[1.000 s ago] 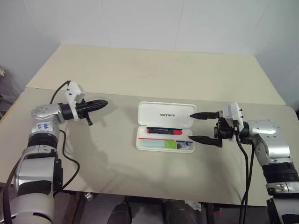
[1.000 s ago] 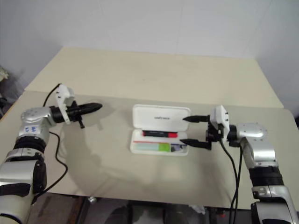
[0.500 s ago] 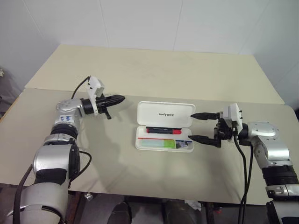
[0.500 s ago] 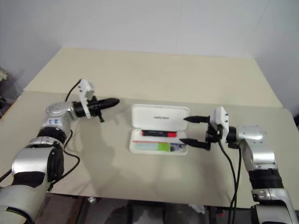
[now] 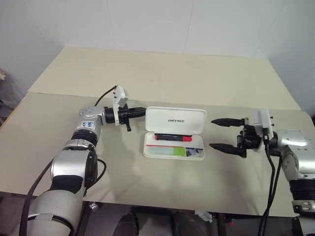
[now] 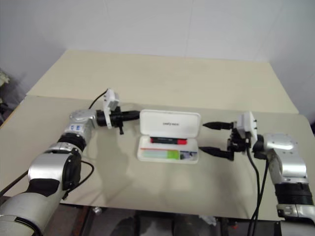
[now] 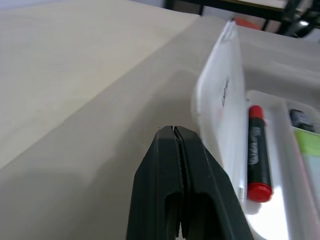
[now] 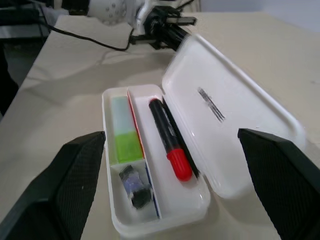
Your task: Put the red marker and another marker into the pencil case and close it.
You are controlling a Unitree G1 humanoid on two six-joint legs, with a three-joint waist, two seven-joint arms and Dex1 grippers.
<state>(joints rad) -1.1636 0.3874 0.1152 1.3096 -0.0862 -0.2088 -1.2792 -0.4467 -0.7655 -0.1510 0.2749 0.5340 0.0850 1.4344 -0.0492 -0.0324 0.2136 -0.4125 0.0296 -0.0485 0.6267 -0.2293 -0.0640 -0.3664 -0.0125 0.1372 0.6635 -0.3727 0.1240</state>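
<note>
Beige table [image 5: 162, 78] against white wall; white hard hinged pencil case [image 5: 174, 133] lay open mid-table, black-barrelled red-capped marker [image 5: 172, 138] and mint green-capped marker [image 5: 167, 152] already inside; left gripper [image 5: 139, 112], fingers pressed together, swung in from far left to just beside lid's left edge; right gripper [image 5: 220, 133], spread wide and empty, backed off rightward; only closing left, probably a lid push.

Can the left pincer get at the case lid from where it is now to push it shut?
Probably yes: the left pincer, shut, sits right at the open lid's left edge with nothing between; the right pincer stands clear.
</note>
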